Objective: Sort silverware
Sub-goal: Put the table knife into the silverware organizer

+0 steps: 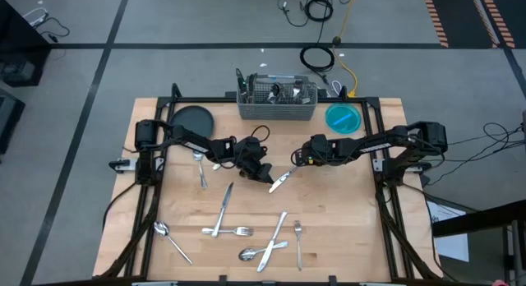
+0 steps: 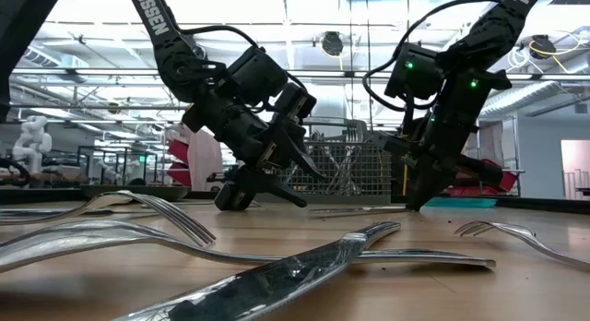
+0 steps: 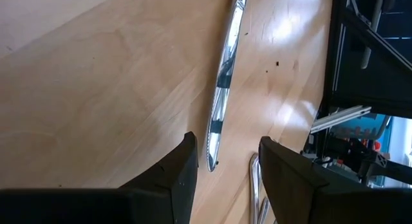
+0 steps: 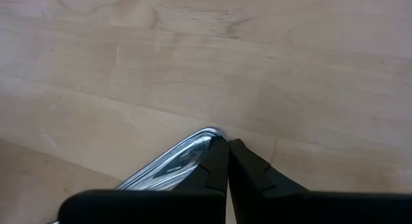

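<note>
Silverware lies scattered over the pale wooden table [image 1: 345, 228] in the high view: a shiny metal table knife [image 1: 281, 180] sits at mid-table between the 2 dark grippers, a spoon [image 1: 200, 166] lies near the left arm, and more forks, spoons and knives [image 1: 271, 237] spread across the near half. The left gripper [image 1: 265, 172] hovers by the knife's left end and the right gripper [image 1: 297, 161] meets its right end. A grey wire-mesh caddy [image 1: 277, 103] stands at the far edge between a dark round plate [image 1: 192, 120] and a blue round dish [image 1: 343, 118]. From the low view, the left gripper [image 2: 277, 178] hangs tilted just above the wood, while the right gripper [image 2: 412, 203] slants down onto the tabletop; blurred forks [image 2: 138, 219] fill the foreground. Through the left wrist view, the left gripper [image 3: 226, 166] has its fingers [image 3: 183, 169] apart, the knife [image 3: 222, 89] running away from the gap between them. Through the right wrist view, the right gripper [image 4: 226, 159] has its fingers [image 4: 215, 169] pressed together, a rounded silver tip [image 4: 187, 153] touching one of them.
</note>
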You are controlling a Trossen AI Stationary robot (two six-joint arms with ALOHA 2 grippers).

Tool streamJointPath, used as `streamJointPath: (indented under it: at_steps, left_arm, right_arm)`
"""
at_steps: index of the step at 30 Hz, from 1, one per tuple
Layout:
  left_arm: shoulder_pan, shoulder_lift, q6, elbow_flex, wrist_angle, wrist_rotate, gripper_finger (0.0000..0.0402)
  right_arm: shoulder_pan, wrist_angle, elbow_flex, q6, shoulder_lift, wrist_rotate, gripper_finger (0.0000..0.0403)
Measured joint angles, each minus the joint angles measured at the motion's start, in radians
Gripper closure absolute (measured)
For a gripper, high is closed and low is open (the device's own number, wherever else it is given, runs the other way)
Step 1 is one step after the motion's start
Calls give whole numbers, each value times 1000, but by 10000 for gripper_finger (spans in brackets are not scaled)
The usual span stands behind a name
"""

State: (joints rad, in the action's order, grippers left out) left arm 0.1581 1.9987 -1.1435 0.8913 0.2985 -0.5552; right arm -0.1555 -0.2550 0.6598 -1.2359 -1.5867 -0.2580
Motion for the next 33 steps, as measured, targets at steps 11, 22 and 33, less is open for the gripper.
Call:
streamJointPath:
  at_steps: [11,22,33]
  left_arm:
    - [-22,1,-3,2,-2,35,234]
    - [-29,2,26,6,-56,58,234]
    - [-52,0,76,29,-140,124,234]
  right_arm:
    - [0,57,-1,23,-2,-1,403]
    - [-6,81,-2,31,-2,1,403]
    - [-6,80,-1,51,-2,0,403]
